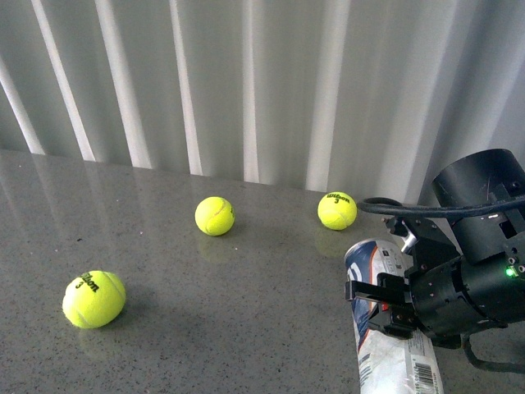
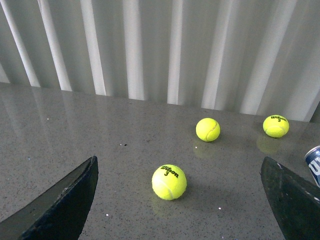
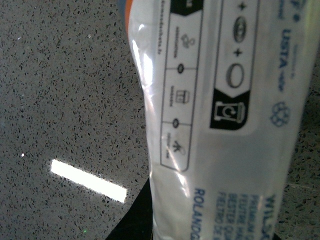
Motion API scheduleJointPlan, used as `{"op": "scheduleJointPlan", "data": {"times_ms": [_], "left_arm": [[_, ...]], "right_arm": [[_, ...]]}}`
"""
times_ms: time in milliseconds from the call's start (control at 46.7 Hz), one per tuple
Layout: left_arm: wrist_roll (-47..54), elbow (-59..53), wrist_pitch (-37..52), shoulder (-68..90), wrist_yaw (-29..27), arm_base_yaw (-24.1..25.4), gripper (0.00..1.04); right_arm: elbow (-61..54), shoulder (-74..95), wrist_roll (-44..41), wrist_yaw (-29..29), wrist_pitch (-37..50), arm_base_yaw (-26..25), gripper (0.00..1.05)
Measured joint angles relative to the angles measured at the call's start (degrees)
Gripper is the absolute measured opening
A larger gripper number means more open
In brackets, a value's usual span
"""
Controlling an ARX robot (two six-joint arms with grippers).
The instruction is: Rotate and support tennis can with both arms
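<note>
The tennis can [image 1: 385,345] lies on its side at the front right of the grey table, its far end toward the wall and its barcode end at the frame's lower edge. My right gripper [image 1: 379,305] is shut across its middle. The right wrist view is filled by the can's white label [image 3: 220,120] with blue print. A sliver of the can's blue end [image 2: 314,165] shows at the edge of the left wrist view. My left gripper [image 2: 180,200] is open and empty; its two black fingers [image 2: 65,200] stand wide apart above the table, far from the can.
Three yellow tennis balls lie on the table: one front left [image 1: 94,299], one in the middle [image 1: 214,216], one at the back right [image 1: 337,210] near the can. The nearest ball [image 2: 169,182] lies ahead, between my left fingers. A white ribbed wall [image 1: 246,82] stands behind the table.
</note>
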Motion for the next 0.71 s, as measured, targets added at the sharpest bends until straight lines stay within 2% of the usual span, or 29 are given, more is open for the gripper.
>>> {"op": "scheduleJointPlan", "data": {"times_ms": [492,706], "left_arm": [[0.02,0.00,0.00,0.00,0.02,0.00,0.98],[0.00,0.00,0.00,0.00,0.00,0.00,0.98]], "right_arm": [[-0.04,-0.92,-0.37,0.79,-0.02,0.68,0.10],[-0.85,-4.39,-3.63,1.77,-0.63,0.85,0.08]]}}
